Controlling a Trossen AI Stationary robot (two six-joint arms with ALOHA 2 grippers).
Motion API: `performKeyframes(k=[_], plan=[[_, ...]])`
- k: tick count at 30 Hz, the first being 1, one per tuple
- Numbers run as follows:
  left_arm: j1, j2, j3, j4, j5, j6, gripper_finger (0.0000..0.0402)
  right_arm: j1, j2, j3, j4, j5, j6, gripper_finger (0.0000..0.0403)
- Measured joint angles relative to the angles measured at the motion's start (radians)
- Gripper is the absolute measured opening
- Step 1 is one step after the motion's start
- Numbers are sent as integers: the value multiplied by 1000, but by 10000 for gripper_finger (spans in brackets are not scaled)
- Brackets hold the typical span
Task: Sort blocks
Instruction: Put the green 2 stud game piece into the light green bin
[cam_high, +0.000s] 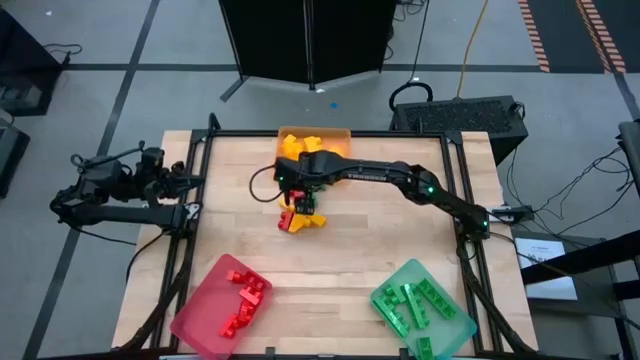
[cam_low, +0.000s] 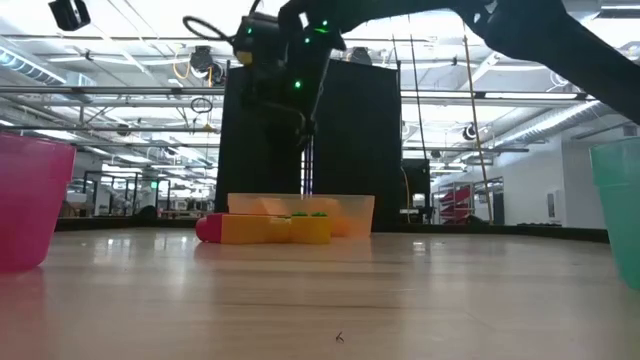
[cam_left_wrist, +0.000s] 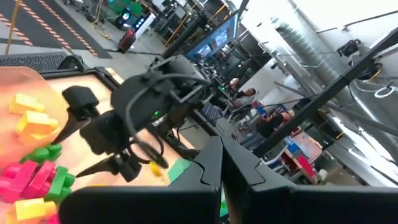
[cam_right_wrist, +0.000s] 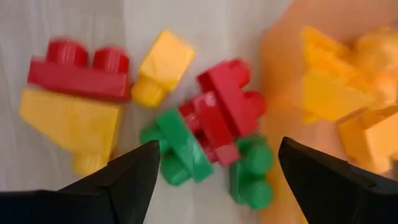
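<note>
On the wooden table (cam_high: 340, 262), a small heap of red, green and yellow blocks (cam_high: 300, 218) is seen just in front of the orange tray (cam_high: 314, 142). The right gripper (cam_right_wrist: 217, 163) is held over the heap, fingers spread, grasping nothing. The left gripper (cam_left_wrist: 222, 180) is parked clenched at the table's left edge.

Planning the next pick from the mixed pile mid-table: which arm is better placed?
Right. The right gripper hangs open directly over the loose blocks, while the left gripper sits shut at the table's left edge.
</note>
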Motion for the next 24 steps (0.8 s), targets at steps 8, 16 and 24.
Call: performKeyframes(k=[8, 16, 24], plan=[[0, -5, 0, -12, 0, 1, 4, 33, 79, 0, -12, -10, -71, 320], [-1, -5, 0, -39, 0, 0, 4, 35, 134, 3, -41, 6, -51, 314], [-1, -5, 0, -39, 0, 0, 4, 36, 141, 1, -68, 23, -18, 223]])
